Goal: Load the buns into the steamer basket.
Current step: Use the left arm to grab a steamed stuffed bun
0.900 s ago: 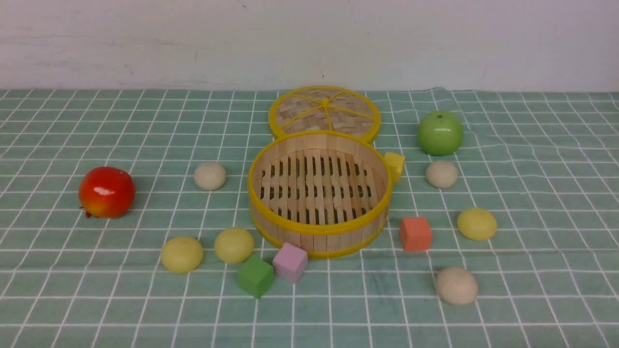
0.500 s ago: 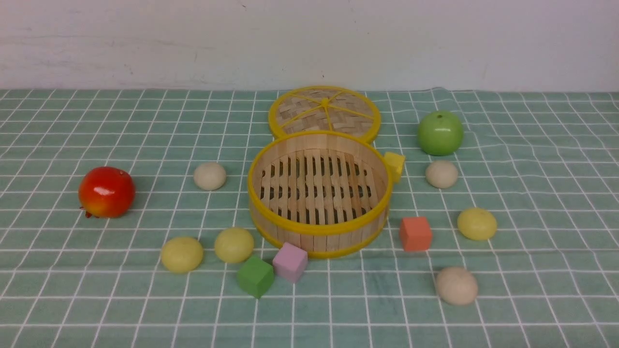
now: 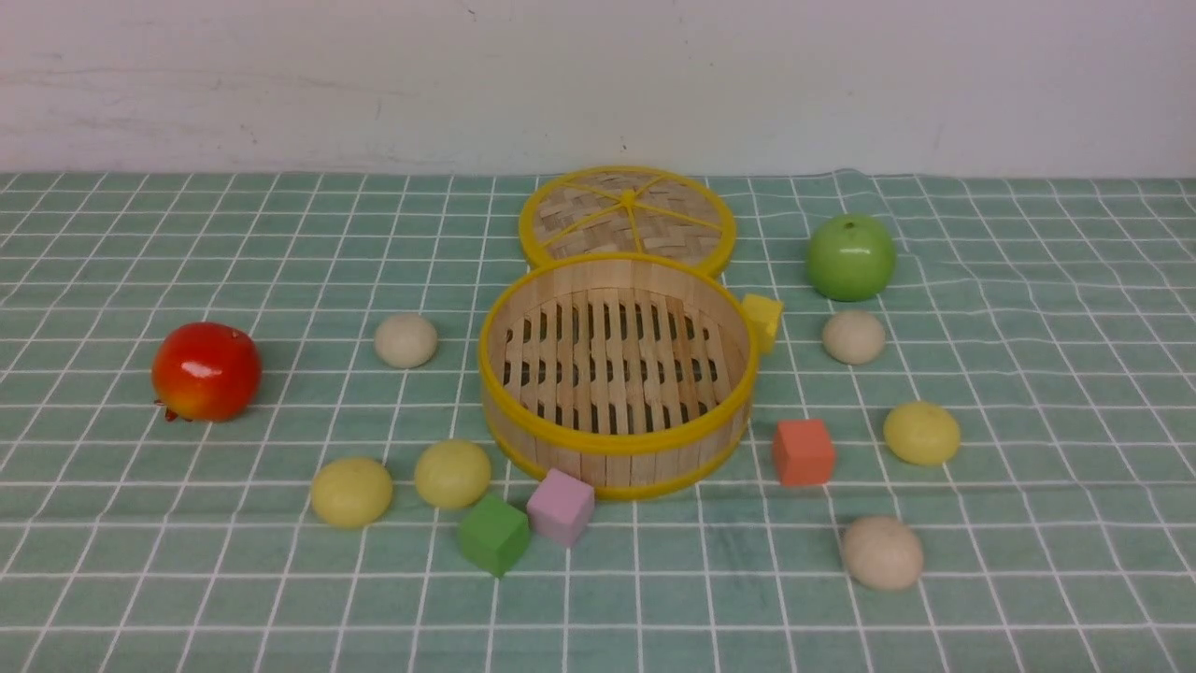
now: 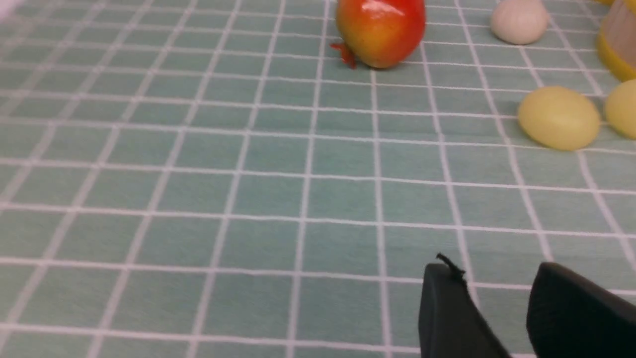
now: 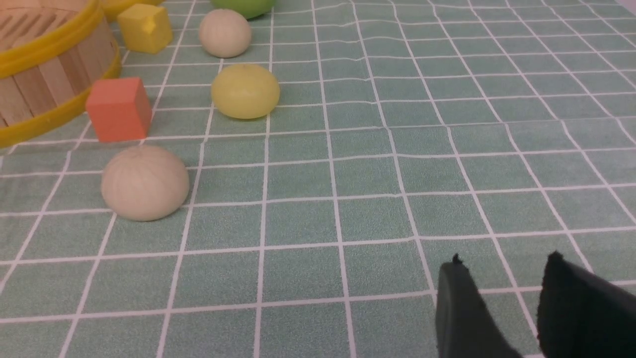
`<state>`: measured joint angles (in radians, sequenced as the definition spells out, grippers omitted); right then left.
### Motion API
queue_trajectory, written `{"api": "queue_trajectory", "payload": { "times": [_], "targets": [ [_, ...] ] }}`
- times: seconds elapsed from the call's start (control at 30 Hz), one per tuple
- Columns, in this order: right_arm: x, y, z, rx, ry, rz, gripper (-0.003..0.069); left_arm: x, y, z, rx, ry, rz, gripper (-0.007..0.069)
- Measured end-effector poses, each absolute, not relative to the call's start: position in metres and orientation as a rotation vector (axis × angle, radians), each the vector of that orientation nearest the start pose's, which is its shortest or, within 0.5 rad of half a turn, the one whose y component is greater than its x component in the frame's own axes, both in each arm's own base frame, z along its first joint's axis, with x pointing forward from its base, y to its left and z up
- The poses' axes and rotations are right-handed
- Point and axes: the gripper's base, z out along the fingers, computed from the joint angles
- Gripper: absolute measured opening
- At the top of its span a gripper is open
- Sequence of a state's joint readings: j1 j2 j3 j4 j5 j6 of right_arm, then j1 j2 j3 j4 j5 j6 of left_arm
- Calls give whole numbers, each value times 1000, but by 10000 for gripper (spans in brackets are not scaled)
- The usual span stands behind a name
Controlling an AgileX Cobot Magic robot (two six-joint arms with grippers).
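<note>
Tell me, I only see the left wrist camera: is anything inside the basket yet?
Observer: No, the steamer basket is empty, only bare slats.
Operator: How many buns sit on its right side?
Observer: Three: a far beige bun by the green apple, a yellow bun, and a near beige bun.
Operator: Is the right hand holding one?
Observer: No, the right hand is open and holds nothing.

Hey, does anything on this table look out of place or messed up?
Nothing is spilled or damaged. The tablecloth is rippled near the green apple, and the pink cube sits close against the front wall of the steamer basket.
</note>
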<state>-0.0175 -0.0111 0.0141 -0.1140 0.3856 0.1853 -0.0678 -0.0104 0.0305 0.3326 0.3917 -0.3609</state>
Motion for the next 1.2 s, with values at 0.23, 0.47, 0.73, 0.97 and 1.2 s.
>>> {"api": "queue_trajectory", "payload": {
  "times": [0.23,0.47,0.73,0.97,1.2],
  "targets": [
    [52,-5,175,120,1866,3,240,53,10,171,-30,1866,96,238],
    [52,-5,175,120,1866,3,240,53,11,173,1,1846,132,238],
    [52,-5,175,120,1866,3,240,56,4,187,23,1686,46,238],
    [52,-5,175,120,1866,3,240,57,-4,204,-73,1500,-191,238],
    [52,-5,175,120,1866,3,240,53,-11,219,-117,1332,-413,238]
  ]
}}
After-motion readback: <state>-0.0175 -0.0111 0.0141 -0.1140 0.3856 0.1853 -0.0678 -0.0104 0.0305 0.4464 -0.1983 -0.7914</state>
